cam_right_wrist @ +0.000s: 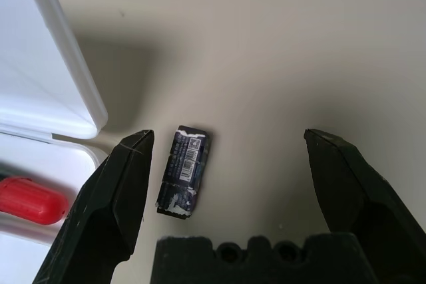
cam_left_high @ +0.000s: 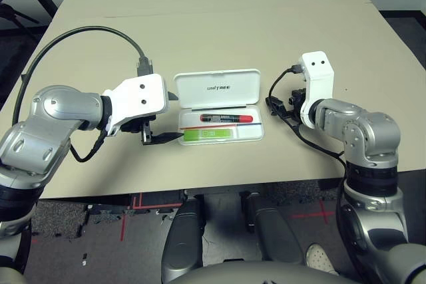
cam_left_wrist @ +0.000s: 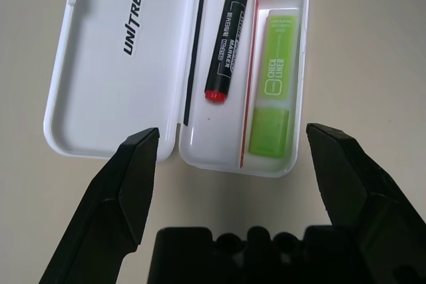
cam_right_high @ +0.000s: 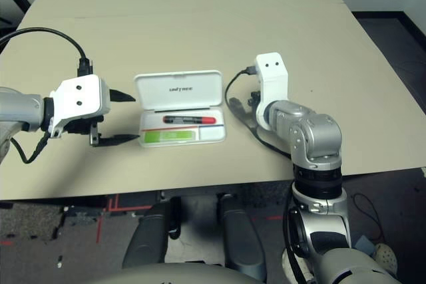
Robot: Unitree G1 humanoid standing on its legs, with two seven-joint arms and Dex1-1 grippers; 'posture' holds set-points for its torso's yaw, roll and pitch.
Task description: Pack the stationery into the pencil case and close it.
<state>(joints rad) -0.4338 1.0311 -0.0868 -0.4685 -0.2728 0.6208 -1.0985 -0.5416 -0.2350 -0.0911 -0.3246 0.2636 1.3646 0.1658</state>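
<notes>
Surface: broad beige matte table (cam_left_high: pixel 219 24) with a faint seam across it; bare over its far half
Case: flat white plastic hinged pencil case (cam_left_high: pixel 217 88) lies open on the table between the two grippers; just ahead of the left gripper (cam_left_wrist: pixel 229 141), its lid lying back flat with the dark print facing up
Small piece: tiny dark-and-silver rectangular piece (cam_right_wrist: pixel 184 169) lies flat on the table just beside the case's corner; between the spread fingers of the right gripper (cam_right_wrist: pixel 229 144), nearer one finger, apart from both

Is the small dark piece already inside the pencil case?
No, the small dark piece lies on the table beside the open pencil case.
</notes>
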